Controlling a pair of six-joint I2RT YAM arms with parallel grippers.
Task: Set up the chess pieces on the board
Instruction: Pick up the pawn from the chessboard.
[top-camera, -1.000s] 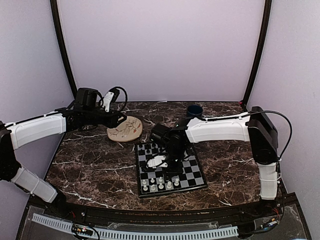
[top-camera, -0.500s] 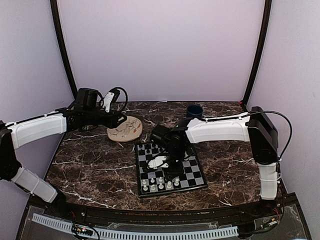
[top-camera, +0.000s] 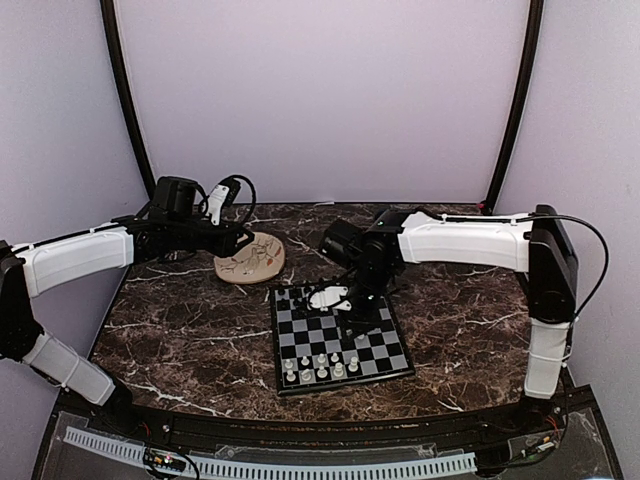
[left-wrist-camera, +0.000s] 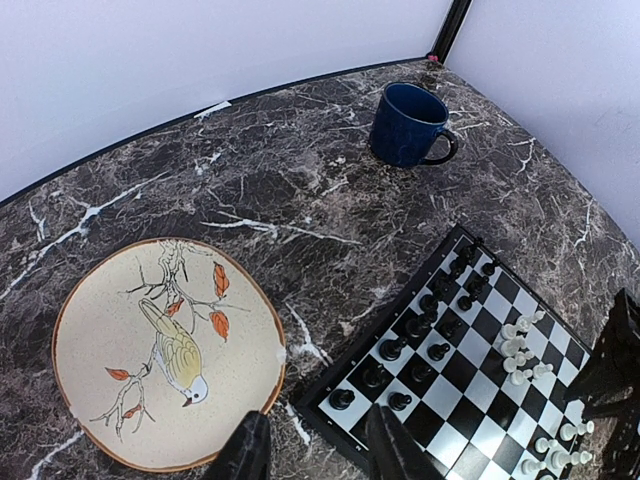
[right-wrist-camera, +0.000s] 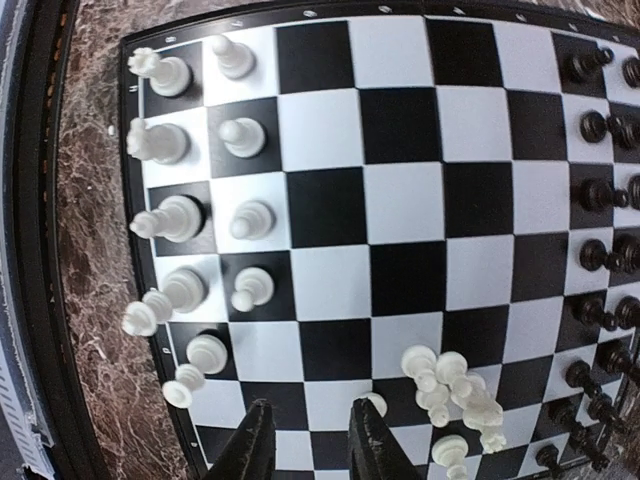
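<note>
The board (top-camera: 385, 350) lies at the table's middle front. Cream-white chess pieces (right-wrist-camera: 185, 215) stand in two rows along its near edge, and a loose clump of white pieces (right-wrist-camera: 455, 385) lies further in. Black chess pieces (left-wrist-camera: 420, 325) fill the far edge. My right gripper (right-wrist-camera: 310, 440) hangs open above the board with nothing between its fingers; a white pawn (right-wrist-camera: 376, 403) stands just beside its right finger. In the top view that right gripper (top-camera: 352, 322) is over the board's middle. My left gripper (left-wrist-camera: 320, 450) is open and empty, above the gap between plate and board.
A round beige plate (left-wrist-camera: 100, 330) with a bird drawing lies left of the board, bare. A dark blue mug (left-wrist-camera: 410, 122) stands at the back. The enclosure's walls and dark posts close the back and sides.
My right gripper has opened and drawn back and up from the near white rows toward the board's middle. The left arm has not moved.
</note>
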